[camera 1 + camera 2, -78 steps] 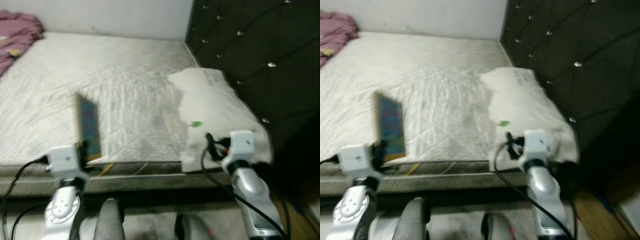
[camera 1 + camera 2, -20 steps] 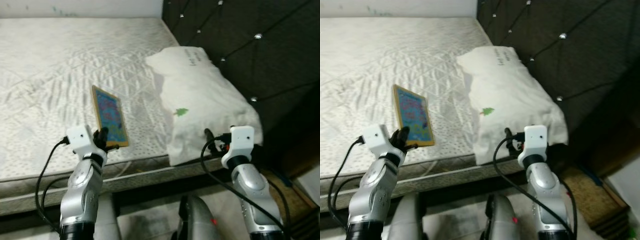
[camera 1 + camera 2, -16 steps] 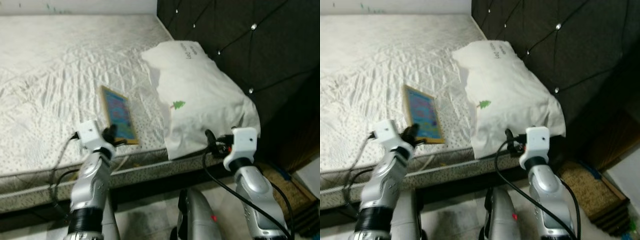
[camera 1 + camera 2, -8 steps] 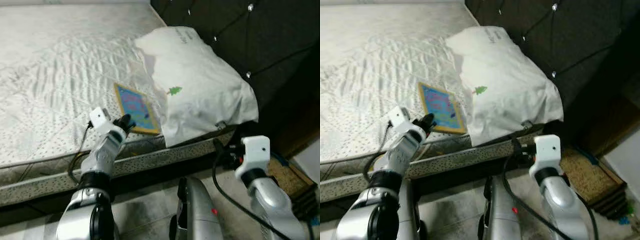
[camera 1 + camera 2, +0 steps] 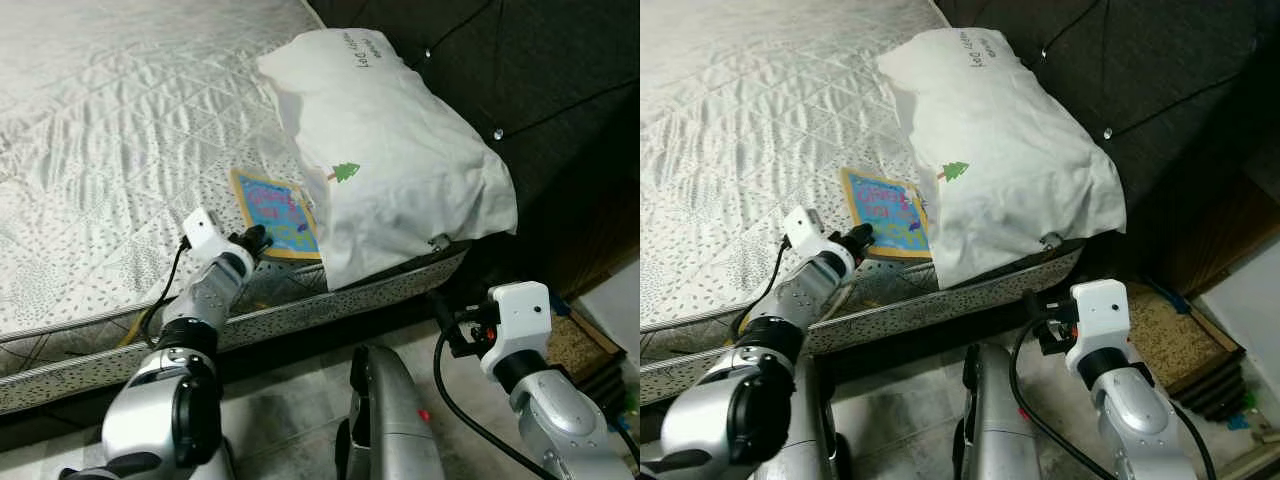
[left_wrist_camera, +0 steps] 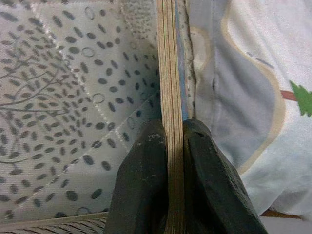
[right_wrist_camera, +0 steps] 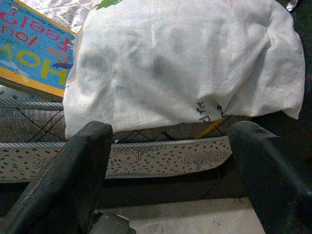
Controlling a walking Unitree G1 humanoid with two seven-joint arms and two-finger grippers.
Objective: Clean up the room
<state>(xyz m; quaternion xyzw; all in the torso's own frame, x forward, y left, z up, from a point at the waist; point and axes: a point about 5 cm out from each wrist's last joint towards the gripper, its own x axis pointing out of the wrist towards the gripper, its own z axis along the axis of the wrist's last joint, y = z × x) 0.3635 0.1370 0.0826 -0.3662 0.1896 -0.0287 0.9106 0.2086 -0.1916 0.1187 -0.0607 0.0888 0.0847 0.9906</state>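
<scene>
Left gripper [image 5: 258,238] clamped on the near edge of one picture book [image 5: 277,214]; in the left wrist view both black fingers [image 6: 146,185] press either side of the book's page stack, book edge-on between them. Book is held tilted over the bed [image 5: 110,130] near its front edge, far side tucked against or just under the pillow [image 5: 385,160]; cannot tell which. Gripper sits at the book's near corner, left arm reaching up from below the mattress edge.

One bed, bare quilted white mattress with a dotted side band. One dark tufted headboard [image 5: 520,70] with shiny buttons behind the pillow, on the robot's right. One white pillow, small green tree print and some lettering on it, overhanging the front corner of the mattress. One book, yellow border, blue cover with coloured letters, readable in the right wrist view [image 7: 34,48].

Right gripper [image 7: 165,180] held low off the bed, below and in front of the pillow corner, fingers [image 7: 73,165] spread wide apart, nothing between them. Right wrist [image 5: 515,320] over the floor [image 5: 290,430], beside the bed base. Brown mat [image 5: 580,345] on the floor at far right.
</scene>
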